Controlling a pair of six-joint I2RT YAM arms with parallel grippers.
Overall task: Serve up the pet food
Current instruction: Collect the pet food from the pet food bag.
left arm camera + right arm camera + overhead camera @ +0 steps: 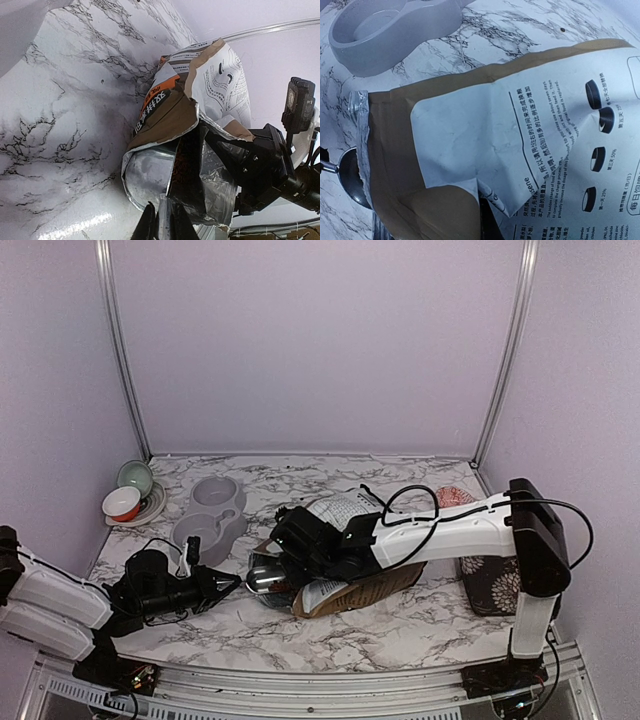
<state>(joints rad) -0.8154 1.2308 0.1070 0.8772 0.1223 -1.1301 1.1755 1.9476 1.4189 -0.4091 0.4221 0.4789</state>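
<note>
We see the dog-food bag (520, 150) lying on its side on the marble desk (400, 625), mouth gaping toward the left arm. The right pincer (285, 545) is pressed together on the bag's upper lip. The left pincer (162, 220) pinches the handle of a metal spoon (351, 176), whose bowl is at the mouth. The kibble (184, 160) sits inside the bag.

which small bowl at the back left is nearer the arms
The red-and-white bowl; the green bowl sits farther back, behind it.
</note>
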